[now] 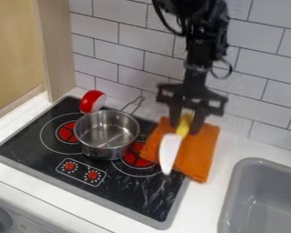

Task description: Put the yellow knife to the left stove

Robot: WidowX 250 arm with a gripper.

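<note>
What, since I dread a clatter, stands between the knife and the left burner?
The metal pot does, sitting between the knife, held in the claw, and the left burner, which it partly hides.

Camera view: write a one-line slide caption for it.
Black gripper holding a yellow-handled knife, white blade pointing down, over an orange cloth beside a metal pot on the stove.

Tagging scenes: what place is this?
Likely a toy kitchen: black stovetop with red burners, grey sink basin, white tiled wall.
</note>
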